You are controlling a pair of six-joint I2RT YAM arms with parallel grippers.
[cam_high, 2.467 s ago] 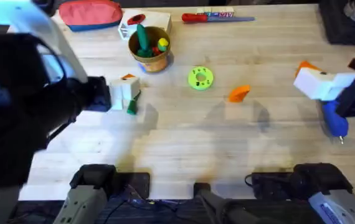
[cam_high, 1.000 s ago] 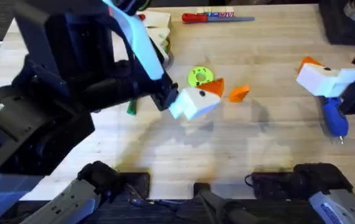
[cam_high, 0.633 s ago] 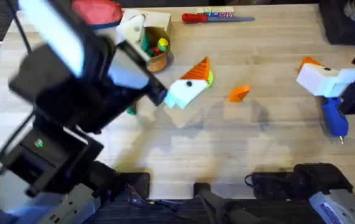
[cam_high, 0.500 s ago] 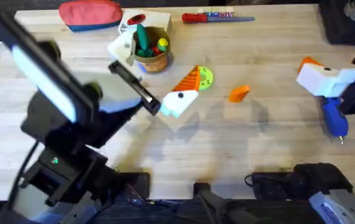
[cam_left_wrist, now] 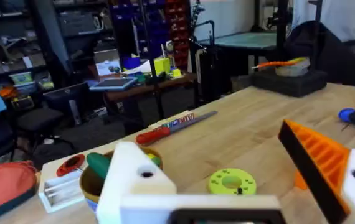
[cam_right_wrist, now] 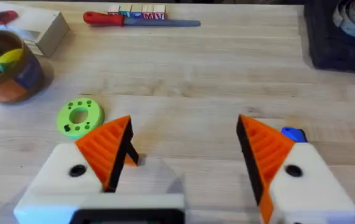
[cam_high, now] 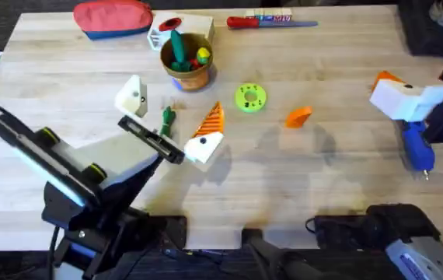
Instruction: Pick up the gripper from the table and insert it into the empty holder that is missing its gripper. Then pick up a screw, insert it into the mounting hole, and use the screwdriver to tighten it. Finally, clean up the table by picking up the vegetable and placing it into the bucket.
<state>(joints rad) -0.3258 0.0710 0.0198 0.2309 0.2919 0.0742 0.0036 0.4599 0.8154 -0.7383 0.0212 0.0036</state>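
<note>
Orange and ribbed, the gripper point(cam_high: 298, 117) lies loose on the table point(cam_high: 229, 187) right of frame centre in the overhead view, just right of the green round disc point(cam_high: 250, 98). The left gripper point(cam_high: 169, 122) sits well to its left, jaws spread wide and holding nothing: one finger is the bare white holder point(cam_high: 131, 96), the other carries an orange wedge point(cam_high: 208, 123). Between them lies the slim green vegetable point(cam_high: 166, 120). The bucket point(cam_high: 185, 61) stands above, upper centre-left. At the right edge the right gripper point(cam_right_wrist: 187, 165) is wide open, beside the blue screwdriver point(cam_high: 416, 148).
</note>
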